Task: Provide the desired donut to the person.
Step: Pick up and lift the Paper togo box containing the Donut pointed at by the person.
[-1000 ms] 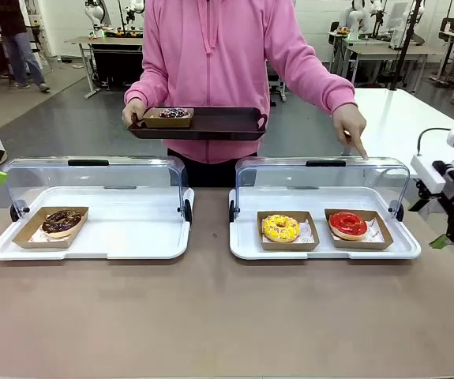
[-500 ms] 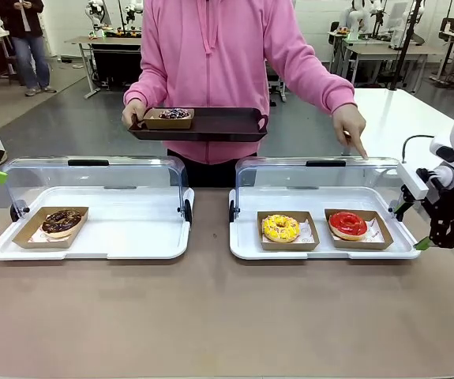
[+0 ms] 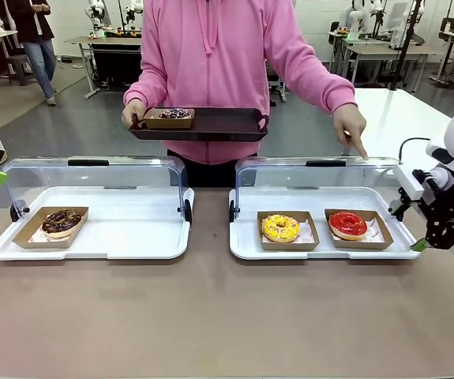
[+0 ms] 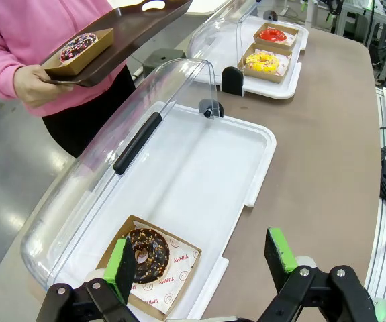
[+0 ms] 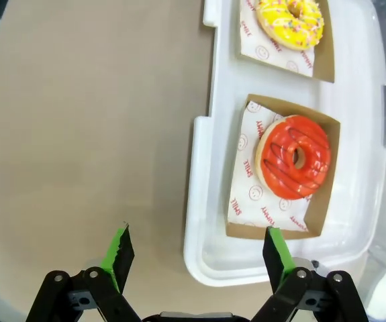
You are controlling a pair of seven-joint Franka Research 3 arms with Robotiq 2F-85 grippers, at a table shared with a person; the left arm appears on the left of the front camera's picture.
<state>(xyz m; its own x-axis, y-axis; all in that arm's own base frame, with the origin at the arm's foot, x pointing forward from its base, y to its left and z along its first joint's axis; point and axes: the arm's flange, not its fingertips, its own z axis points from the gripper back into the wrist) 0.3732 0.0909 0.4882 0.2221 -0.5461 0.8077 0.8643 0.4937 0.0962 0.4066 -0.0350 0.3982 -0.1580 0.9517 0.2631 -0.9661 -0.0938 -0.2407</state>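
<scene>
- Red-iced donut [image 3: 347, 224] in a paper-lined carton, at the right end of the right display tray [image 3: 321, 253], beside a yellow sprinkled donut [image 3: 280, 228].
- Above it, person's pointing hand [image 3: 354, 126], fingertip at the top of the raised clear lid [image 3: 321, 175].
- Right gripper [image 5: 197, 249] at that tray's right end, jaws spread wide, holding nothing.
- Person's other hand [image 3: 133, 113] holding a dark serving tray [image 3: 219, 125] with a boxed sprinkled donut [image 3: 174, 114].
- Left gripper [image 4: 201, 255] above the left display tray [image 4: 193, 168], near a chocolate donut [image 4: 156, 258], jaws likewise wide apart and empty.
</scene>
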